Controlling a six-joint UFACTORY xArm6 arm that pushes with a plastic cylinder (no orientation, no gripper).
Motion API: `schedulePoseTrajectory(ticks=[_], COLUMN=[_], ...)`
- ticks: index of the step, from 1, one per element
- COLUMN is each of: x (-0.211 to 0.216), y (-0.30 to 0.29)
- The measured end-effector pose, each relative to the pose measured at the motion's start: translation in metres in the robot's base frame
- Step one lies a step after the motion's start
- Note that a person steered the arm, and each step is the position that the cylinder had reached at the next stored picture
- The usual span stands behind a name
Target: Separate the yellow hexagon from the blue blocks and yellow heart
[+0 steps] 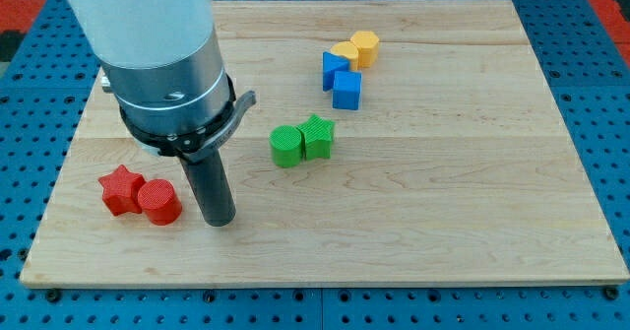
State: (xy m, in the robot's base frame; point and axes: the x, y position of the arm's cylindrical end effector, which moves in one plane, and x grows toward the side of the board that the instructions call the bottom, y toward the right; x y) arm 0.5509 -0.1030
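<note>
The yellow hexagon [365,47] sits near the view's top centre, touching the yellow heart [345,53] on its left. Two blue blocks lie just below: one [335,68] against the heart, and a blue cube [346,90] under it. My tip [219,219] rests on the board at the lower left, far from this cluster, just right of the red cylinder [158,201].
A red star [121,189] touches the red cylinder at the lower left. A green cylinder [286,145] and a green star [317,137] sit together mid-board. The wooden board [472,192] lies on a blue pegboard. The arm's grey body hangs over the upper left.
</note>
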Motion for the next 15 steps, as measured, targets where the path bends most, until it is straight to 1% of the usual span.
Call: schedulePoseTrajectory(ticks=[1, 2, 4, 5, 6, 7, 9, 10, 11, 12, 13, 14, 15], x=[0.000, 0.000, 0.000, -0.002, -0.014, -0.052, -0.194, -0.241, -0.259, -0.259, -0.264, -0.271, -0.254], y=[-0.023, -0.024, -0.003, 0.034, 0.022, 0.015, 0.024, 0.059, 0.123, 0.124, 0.182, 0.191, 0.271])
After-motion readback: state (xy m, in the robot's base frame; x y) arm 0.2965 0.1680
